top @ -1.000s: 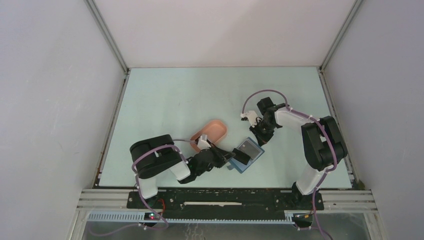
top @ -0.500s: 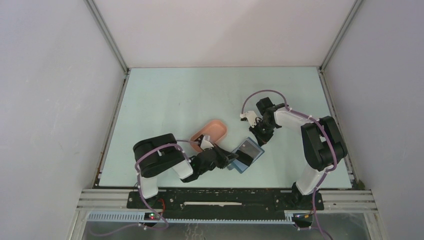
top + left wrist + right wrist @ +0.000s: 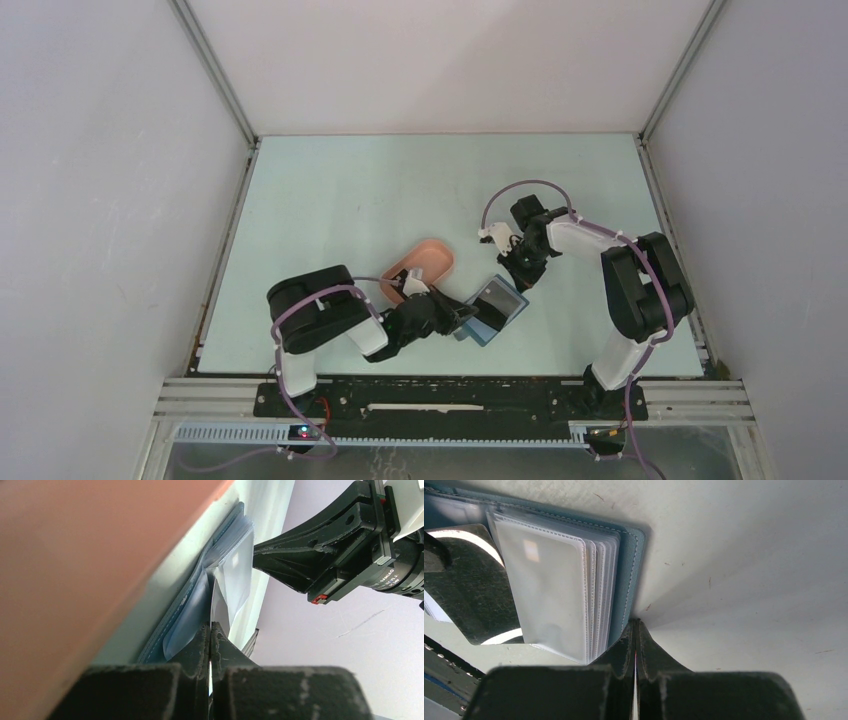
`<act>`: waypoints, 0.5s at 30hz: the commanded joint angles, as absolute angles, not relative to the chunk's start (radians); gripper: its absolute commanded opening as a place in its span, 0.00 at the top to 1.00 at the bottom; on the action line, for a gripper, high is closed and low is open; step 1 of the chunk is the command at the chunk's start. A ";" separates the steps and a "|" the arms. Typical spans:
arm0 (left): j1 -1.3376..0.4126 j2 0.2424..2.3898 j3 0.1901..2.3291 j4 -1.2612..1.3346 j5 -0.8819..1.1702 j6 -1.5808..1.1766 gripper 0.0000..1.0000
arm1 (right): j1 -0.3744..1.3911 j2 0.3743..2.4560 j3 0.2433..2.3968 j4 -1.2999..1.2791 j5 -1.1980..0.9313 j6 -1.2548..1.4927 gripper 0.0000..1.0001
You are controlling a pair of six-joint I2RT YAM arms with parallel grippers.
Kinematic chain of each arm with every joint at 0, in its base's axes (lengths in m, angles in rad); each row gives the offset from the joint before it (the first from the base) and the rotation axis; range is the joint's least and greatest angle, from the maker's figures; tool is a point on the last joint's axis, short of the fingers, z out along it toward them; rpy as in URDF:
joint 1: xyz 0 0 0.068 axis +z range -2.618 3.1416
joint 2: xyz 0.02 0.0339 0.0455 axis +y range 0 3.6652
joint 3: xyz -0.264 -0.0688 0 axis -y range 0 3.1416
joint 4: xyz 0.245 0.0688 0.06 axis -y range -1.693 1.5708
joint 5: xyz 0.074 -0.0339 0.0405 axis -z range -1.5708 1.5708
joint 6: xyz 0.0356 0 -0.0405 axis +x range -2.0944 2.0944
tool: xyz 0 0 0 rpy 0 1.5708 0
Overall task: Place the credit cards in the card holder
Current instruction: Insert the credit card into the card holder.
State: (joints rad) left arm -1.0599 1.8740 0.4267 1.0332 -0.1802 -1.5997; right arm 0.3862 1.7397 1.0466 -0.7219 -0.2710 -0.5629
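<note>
White walls box in a pale green desk [image 3: 330, 200]. The card holder [image 3: 497, 300] lies open on it toward the near edge, a little right of the middle. It is a soft blue cover around a stack of clear plastic sleeves [image 3: 549, 590]. These look limp and slippery, so they are likely to splay or slide under a push.

The left end effector [image 3: 210, 630] is pinched tight on a black card [image 3: 469, 595], which looks thin, stiff, glossy and light. Its free end reaches in among the sleeves. A grip at the card's trailing edge, as here, leaves the leading edge free to slip into a pocket. The card could still swivel between the pads if it catches on a seam.

The right end effector [image 3: 636, 627] is fully closed with nothing between its tips. They rest against the holder's outer cover edge, seemingly to steady it.

A pink tray [image 3: 425, 258] sits just beside the holder on the left arm's side, close against that wrist, and it crowds any sideways shift. I can make out no other cards.
</note>
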 commanded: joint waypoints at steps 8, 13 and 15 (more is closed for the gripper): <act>-1.046 1.909 0.457 1.012 -0.190 -1.495 1.00 | 0.413 1.764 1.039 -0.752 -0.311 -0.572 1.00; -1.037 1.934 0.458 1.046 -0.173 -1.493 1.00 | 0.416 1.764 1.040 -0.752 -0.308 -0.573 1.00; -1.033 1.946 0.464 1.058 -0.162 -1.495 1.00 | 0.419 1.764 1.040 -0.753 -0.308 -0.572 1.00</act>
State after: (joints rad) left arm -1.0466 1.9060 0.4343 1.0725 -0.1711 -1.5402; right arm 0.3885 1.7397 1.0473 -0.7223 -0.2691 -0.5636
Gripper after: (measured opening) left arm 0.006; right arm 0.007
